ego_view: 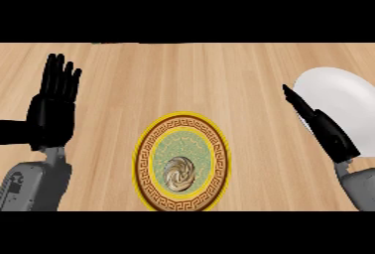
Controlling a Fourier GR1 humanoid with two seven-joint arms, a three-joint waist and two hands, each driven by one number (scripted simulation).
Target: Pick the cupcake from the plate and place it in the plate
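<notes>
A cupcake with swirled brown and cream icing sits in the lower middle of an ornate plate with a yellow rim and a brown patterned band, at the centre of the wooden counter. A plain white plate lies at the right edge. My right hand shows edge-on with straight fingers over the white plate's left side, apart from the cupcake. At the left my left hand rests open with fingers up.
The wooden counter stretches wide behind and between the two plates. Its far edge lies beyond the top of the view.
</notes>
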